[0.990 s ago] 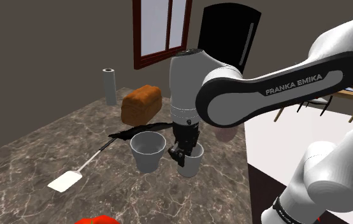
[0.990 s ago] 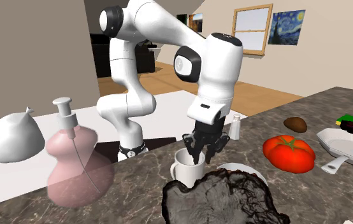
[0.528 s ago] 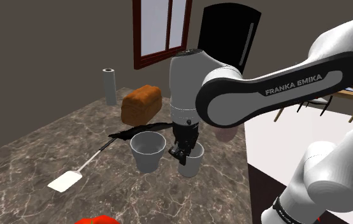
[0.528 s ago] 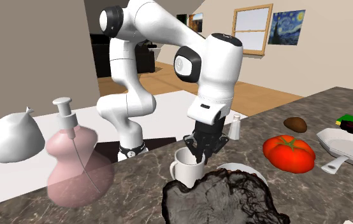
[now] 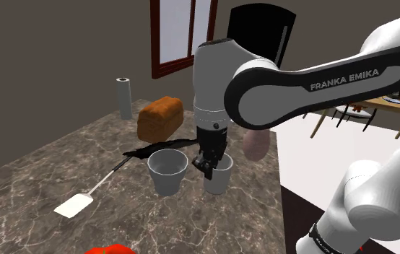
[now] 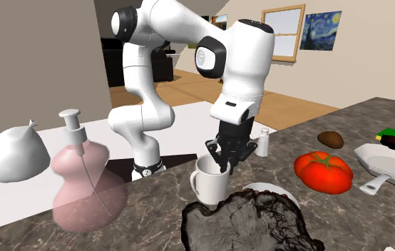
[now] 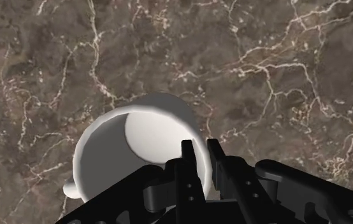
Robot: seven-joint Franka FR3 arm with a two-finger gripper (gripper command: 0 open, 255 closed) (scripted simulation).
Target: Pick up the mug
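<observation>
The white mug point(image 5: 219, 178) hangs from my gripper point(image 5: 207, 165), just above the marble counter point(image 5: 40, 173). My gripper is shut on the mug's rim, one finger inside and one outside the wall. In the second exterior view the mug point(image 6: 209, 185) shows its handle toward that view's left, and the gripper point(image 6: 224, 163) pinches the rim's right side. The wrist view looks down into the mug point(image 7: 130, 140), with the fingertips point(image 7: 186, 150) close together on its wall and the gripper point(image 7: 197, 150) over the rim.
A second white cup point(image 5: 167, 172) stands just beside the mug. A bread loaf point(image 5: 160, 119), a dark spatula handle point(image 5: 155, 149) and a paper roll point(image 5: 123, 97) lie behind. A tomato point(image 6: 324, 171), a pink dispenser point(image 6: 82, 185) and a dark crumpled lump point(image 6: 249, 224) surround the spot.
The fingers closed on the mug's rim, then the arm rose and the mug came up a little off the counter with it.
</observation>
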